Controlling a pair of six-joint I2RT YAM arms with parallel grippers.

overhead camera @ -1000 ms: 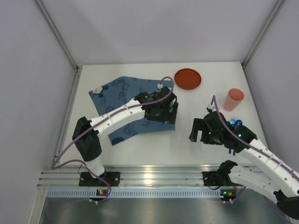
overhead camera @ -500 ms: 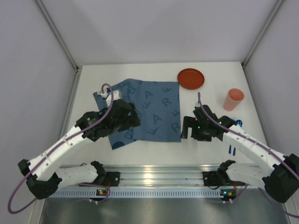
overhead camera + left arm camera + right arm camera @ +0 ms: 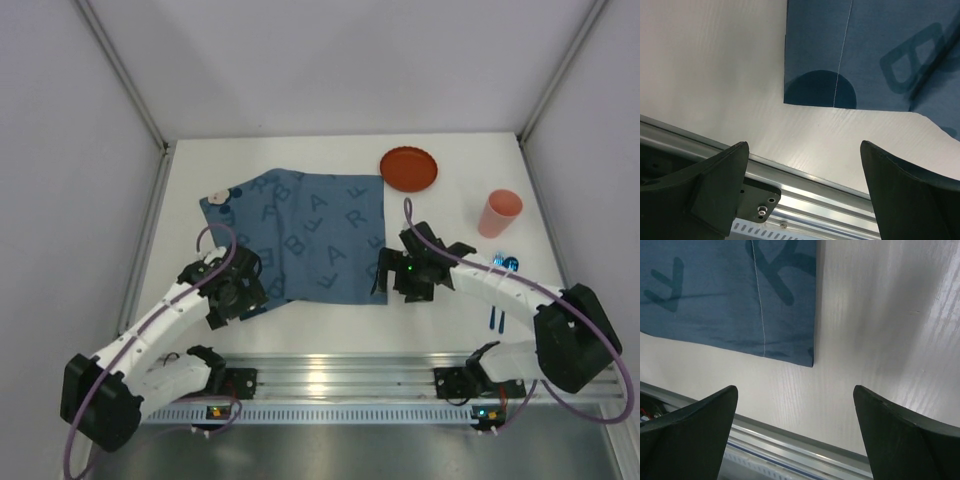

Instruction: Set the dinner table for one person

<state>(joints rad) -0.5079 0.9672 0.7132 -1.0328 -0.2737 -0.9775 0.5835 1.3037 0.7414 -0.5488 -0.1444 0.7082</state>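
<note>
The dinner table [image 3: 330, 322] is a white top. A blue letter-printed mat [image 3: 305, 235] lies spread flat on it. My left gripper [image 3: 230, 293] hangs open over the mat's near left corner [image 3: 820, 97], holding nothing; the table [image 3: 715, 75] shows between its fingers [image 3: 720, 185]. My right gripper [image 3: 398, 276] stands open beside the mat's near right corner [image 3: 805, 357], also holding nothing. A red plate [image 3: 408, 168] sits behind the mat's far right corner. A pink cup [image 3: 499, 212] stands at the right.
Blue cutlery [image 3: 497, 318] lies near the right edge, by the right arm. A small pale round thing [image 3: 218, 197] sits at the mat's far left corner. An aluminium rail [image 3: 330, 375] runs along the near edge, also seen as the rail [image 3: 815, 197] below the left gripper.
The mat stayed spread out and shifted slightly toward the near right. My left gripper stayed wide open and drew back to the near left corner. The right gripper moved left to the near right corner.
</note>
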